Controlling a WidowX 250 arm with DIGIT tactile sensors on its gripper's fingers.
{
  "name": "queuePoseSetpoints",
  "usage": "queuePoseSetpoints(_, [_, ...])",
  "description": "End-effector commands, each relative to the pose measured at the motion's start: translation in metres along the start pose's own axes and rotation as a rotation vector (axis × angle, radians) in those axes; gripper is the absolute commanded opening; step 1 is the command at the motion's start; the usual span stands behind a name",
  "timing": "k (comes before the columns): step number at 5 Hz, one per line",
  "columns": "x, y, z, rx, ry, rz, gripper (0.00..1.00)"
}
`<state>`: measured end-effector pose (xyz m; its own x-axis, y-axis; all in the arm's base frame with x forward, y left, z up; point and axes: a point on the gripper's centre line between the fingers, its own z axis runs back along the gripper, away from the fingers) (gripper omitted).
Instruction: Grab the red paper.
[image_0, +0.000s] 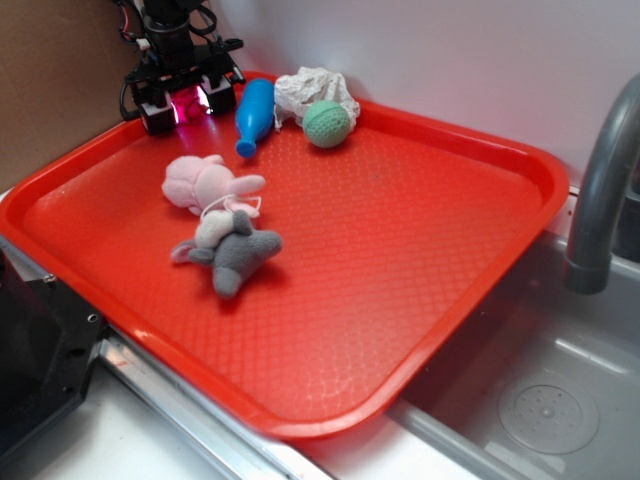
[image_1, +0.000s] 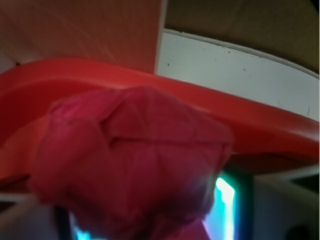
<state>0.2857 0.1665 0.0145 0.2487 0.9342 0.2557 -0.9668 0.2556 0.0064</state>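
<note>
Gripper (image_0: 181, 104) upper left of frame, fingers closing on red paper (image_0: 186, 106) (round wad, fills wrist view) between them, above tray (image_0: 400, 250) corner.

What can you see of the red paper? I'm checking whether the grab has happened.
The red paper is a crumpled, dark pinkish-red wad with creases and folds, roughly ball-shaped. It fills most of the wrist view, close to the camera, with the red tray's rim behind it. In the exterior view only a small glowing pink patch shows between the fingers of the gripper, at the tray's far left corner. Whether it is pinched there cannot be told, nor whether it is lifted.
</note>
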Motion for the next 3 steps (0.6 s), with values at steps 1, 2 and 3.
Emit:
queuePoseSetpoints(1, [0.005,0.008,0.013,-0.028,-0.028,-0.008,0.0])
queuePoseSetpoints(2, [0.0,0.011,0.021,-0.016,-0.011,-0.069,0.0])
queuePoseSetpoints(3, [-0.019,0.02,0.063,-0.104,0.069,-0.183,0.0])
